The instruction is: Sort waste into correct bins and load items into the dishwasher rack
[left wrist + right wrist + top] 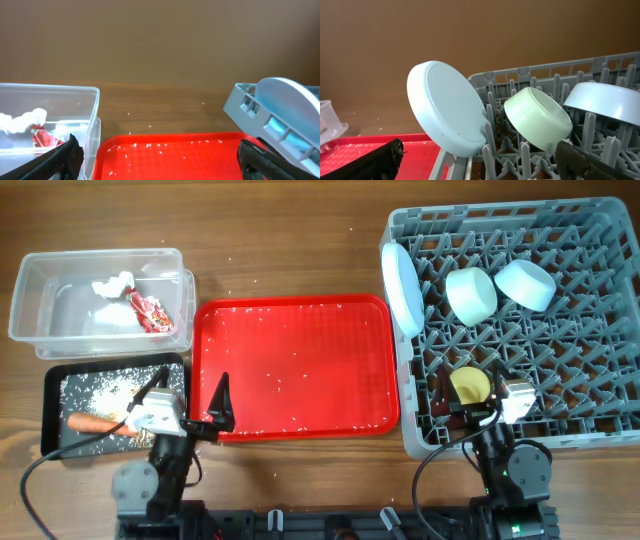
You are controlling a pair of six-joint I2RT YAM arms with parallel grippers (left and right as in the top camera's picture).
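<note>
L gripper (159, 147) hangs spread wide, empty, at near-left of counter, betw black tray (50, 430) & red tray (300, 330). R gripper (479, 145) likewise splayed, nothing in it, above rack (590, 435) at right edge, over yellow cup (470, 385) near rack's front. Plate (403, 285) stands on edge by rack's left wall; green bowl (470, 292) & blue bowl (527, 283) tipped on pegs beside it. Tissue (113, 283) + wrapper (150, 312) in clear tub (25, 310), far-left corner. Carrot (95, 422) + crumbs (100, 388) in black tray
</note>
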